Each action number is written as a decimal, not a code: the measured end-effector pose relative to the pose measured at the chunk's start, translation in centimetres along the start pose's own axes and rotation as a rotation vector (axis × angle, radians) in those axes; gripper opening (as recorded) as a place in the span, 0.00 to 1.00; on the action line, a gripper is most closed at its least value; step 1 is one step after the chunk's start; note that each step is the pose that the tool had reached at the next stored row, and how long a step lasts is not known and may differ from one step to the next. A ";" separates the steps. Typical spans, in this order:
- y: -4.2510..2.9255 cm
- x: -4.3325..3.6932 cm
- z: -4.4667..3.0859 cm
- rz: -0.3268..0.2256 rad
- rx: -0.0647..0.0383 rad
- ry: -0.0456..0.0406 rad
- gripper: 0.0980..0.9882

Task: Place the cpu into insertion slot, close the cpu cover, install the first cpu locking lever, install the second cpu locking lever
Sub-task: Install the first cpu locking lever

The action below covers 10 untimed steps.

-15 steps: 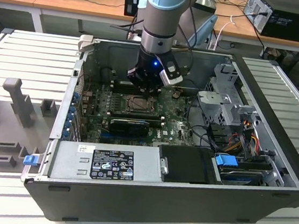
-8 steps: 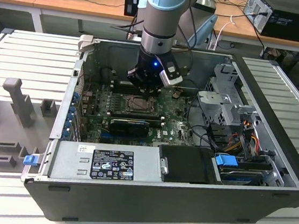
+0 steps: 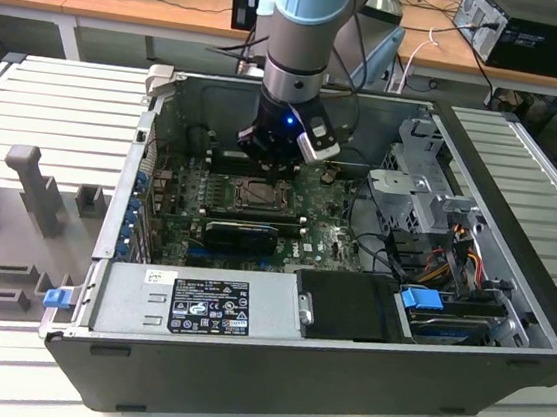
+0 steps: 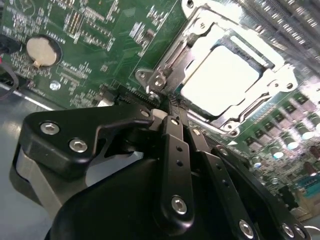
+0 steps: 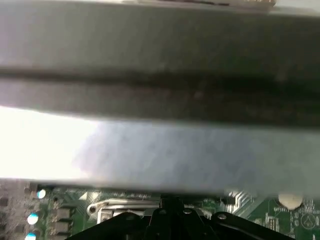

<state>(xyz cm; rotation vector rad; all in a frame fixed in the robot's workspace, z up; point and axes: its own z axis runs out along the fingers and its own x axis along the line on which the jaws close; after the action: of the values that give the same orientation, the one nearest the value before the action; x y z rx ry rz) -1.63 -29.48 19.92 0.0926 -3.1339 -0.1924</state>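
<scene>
Seemingly pinched gripper (image 4: 172,107) beside cpu cover (image 4: 165,67)

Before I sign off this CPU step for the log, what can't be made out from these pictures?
- Locking levers: in the exterior view the gripper sits over the insertion slot's far edge, hiding them.
- The cpu: glare whitens its face in the second wrist view, so its seating is unclear.
- The cpu cover: in the first wrist view a blurred grey band hides most of it.

Open computer case (image 3: 501,375), grey power supply (image 3: 197,305), blue clips (image 3: 422,298).
</scene>
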 end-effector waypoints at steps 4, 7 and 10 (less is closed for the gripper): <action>0.05 -0.01 -0.11 0.000 -0.014 -0.0014 0.01; 0.15 -0.01 -1.11 0.000 -0.013 -0.0008 0.01; 0.29 -0.01 -2.30 0.000 -0.013 -0.0006 0.01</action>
<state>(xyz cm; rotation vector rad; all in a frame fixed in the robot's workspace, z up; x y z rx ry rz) -1.63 -29.47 22.24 0.0924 -3.1328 -0.2124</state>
